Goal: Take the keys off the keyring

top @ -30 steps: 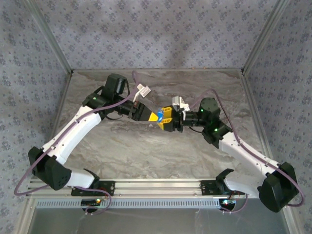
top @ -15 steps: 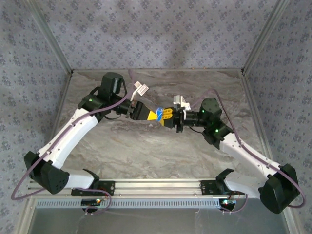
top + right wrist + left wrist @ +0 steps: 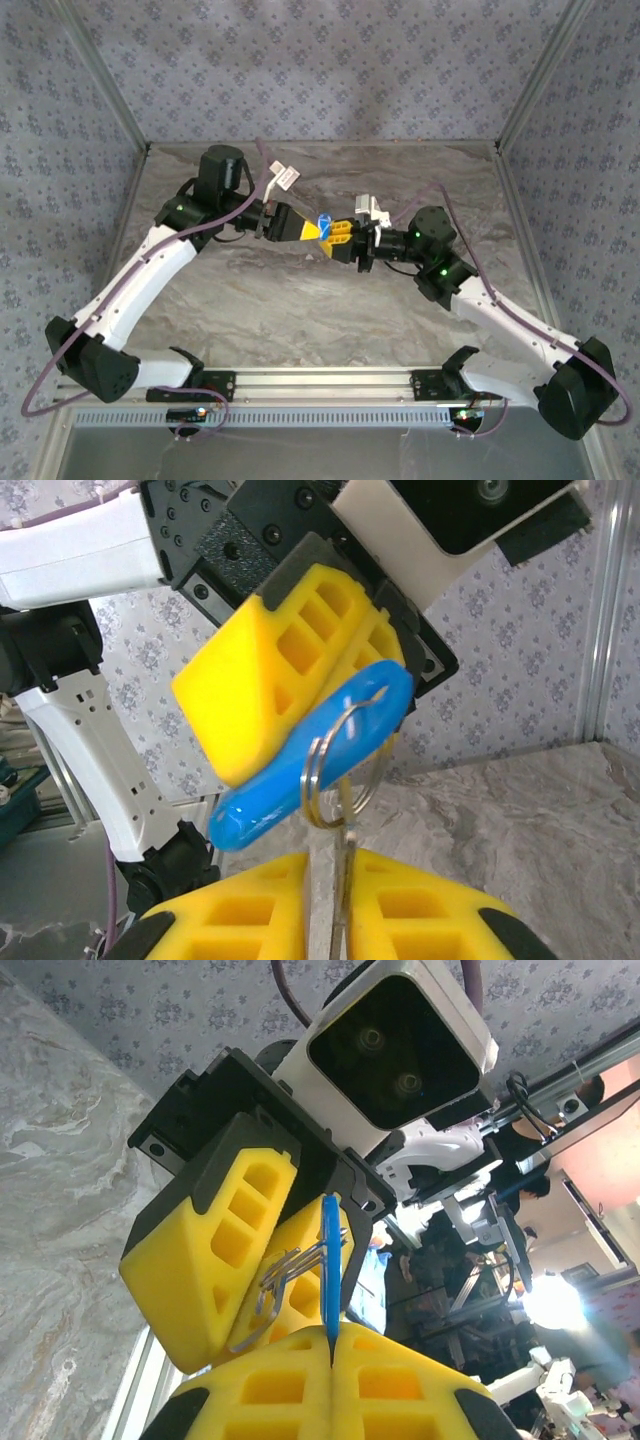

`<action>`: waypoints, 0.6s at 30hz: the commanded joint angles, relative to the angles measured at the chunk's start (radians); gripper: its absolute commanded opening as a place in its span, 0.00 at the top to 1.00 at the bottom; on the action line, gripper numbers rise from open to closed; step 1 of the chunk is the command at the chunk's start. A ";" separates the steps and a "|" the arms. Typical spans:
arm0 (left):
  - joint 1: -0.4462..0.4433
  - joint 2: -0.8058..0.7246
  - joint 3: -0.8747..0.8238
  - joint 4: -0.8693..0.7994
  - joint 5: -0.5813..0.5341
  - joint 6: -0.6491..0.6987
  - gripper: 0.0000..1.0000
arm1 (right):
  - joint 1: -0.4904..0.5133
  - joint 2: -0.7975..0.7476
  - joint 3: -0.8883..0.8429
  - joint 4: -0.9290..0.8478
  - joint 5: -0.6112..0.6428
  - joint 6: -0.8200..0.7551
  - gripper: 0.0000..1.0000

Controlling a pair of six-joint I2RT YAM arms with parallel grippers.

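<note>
Yellow left claw [image 3: 308, 231] and right claw [image 3: 341, 236] meet tip-to-tip, left pinching the blue tag, right part open around the key.

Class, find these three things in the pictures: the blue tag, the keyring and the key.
blue tag [image 3: 270, 800], right wrist view, on its lower half.
keyring [image 3: 310, 765], right wrist view, on its left curve.
key [image 3: 341, 880], right wrist view, on its thin edge.
</note>
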 commanded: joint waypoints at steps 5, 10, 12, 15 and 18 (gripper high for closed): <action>0.003 -0.049 -0.025 0.089 -0.003 -0.049 1.00 | 0.025 0.025 0.009 0.119 0.050 0.040 0.80; 0.003 -0.056 -0.029 0.093 -0.006 -0.052 1.00 | 0.032 0.022 0.001 0.150 0.099 0.051 0.80; 0.003 -0.059 -0.030 0.094 -0.007 -0.052 1.00 | 0.035 0.019 0.001 0.156 0.107 0.056 0.82; 0.004 -0.061 -0.030 0.097 -0.009 -0.053 1.00 | 0.035 0.016 0.000 0.163 0.113 0.063 0.89; 0.006 -0.064 -0.030 0.102 -0.019 -0.055 1.00 | 0.035 0.016 0.001 0.154 0.108 0.060 0.96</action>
